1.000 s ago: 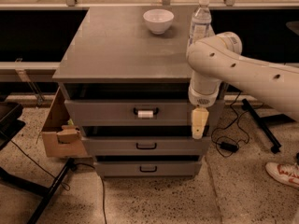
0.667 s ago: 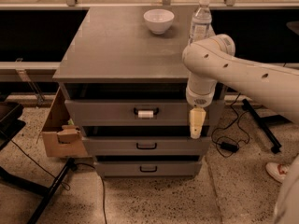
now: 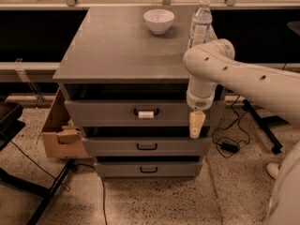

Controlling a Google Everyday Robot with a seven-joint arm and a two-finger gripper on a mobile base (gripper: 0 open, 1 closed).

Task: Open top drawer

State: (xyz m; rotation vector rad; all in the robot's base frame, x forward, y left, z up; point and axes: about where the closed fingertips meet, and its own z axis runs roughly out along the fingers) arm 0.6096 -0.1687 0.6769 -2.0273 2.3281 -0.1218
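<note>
The top drawer [image 3: 103, 113] is the tallest grey front of three under the cabinet top. Its black handle [image 3: 146, 112] carries a white tag. The drawer front sits in line with the two fronts below it, and a dark gap shows above it. My gripper [image 3: 196, 124] hangs pointing down from the white arm. It is in front of the drawer's right end, about a hand's width right of the handle and slightly lower. It holds nothing that I can see. The drawer's interior is hidden.
A white bowl [image 3: 158, 20] and a water bottle [image 3: 200, 26] stand on the cabinet top [image 3: 117, 46]. Two shallower drawers [image 3: 146, 146] lie below. A cardboard box [image 3: 58, 131] sits at the cabinet's left, and cables [image 3: 228, 146] lie on the floor at right.
The arm and gripper have shifted slightly left along the top drawer's front. The drawer has not moved.
</note>
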